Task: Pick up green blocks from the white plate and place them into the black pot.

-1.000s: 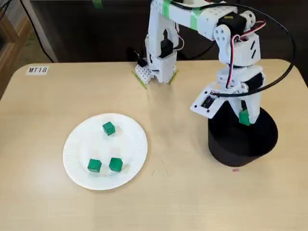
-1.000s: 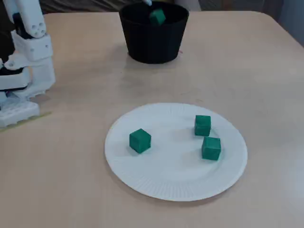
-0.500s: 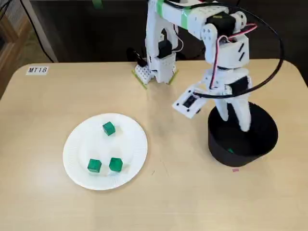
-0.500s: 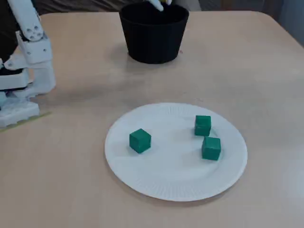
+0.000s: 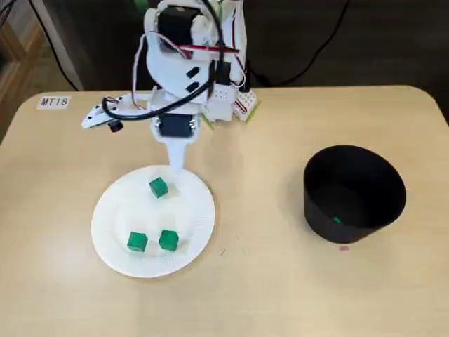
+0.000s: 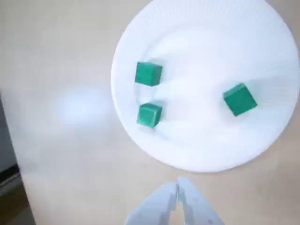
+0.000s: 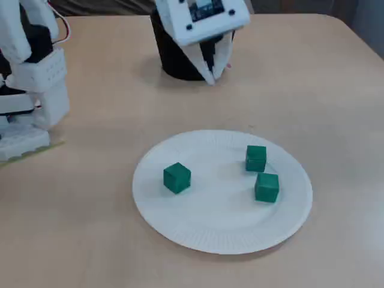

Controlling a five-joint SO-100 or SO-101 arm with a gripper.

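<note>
Three green blocks lie on the white plate point(image 5: 112, 210): one at the back point(image 5: 158, 187) and two near the front point(image 5: 137, 241) point(image 5: 168, 240). The wrist view shows the same plate point(image 6: 197, 140) with a block pair point(image 6: 148, 74) point(image 6: 150, 115) and a single block point(image 6: 239, 99). My gripper point(image 5: 177, 163) hangs shut and empty well above the plate's far rim, close to the back block. Its fingertips point(image 6: 177, 187) meet with no gap. In the black pot point(image 5: 354, 193) lies another green block point(image 5: 337, 220).
The arm's base point(image 5: 224, 105) stands at the table's back edge, a white label point(image 5: 54, 102) at the back left corner. A fixed view shows the gripper point(image 7: 211, 77) in front of the pot point(image 7: 171, 60), above bare table beyond the plate point(image 7: 216, 222).
The block dropped from the gripper into the pot. The arm then swung from the pot across to the plate's far rim, fingers now shut. The three plate blocks have not moved.
</note>
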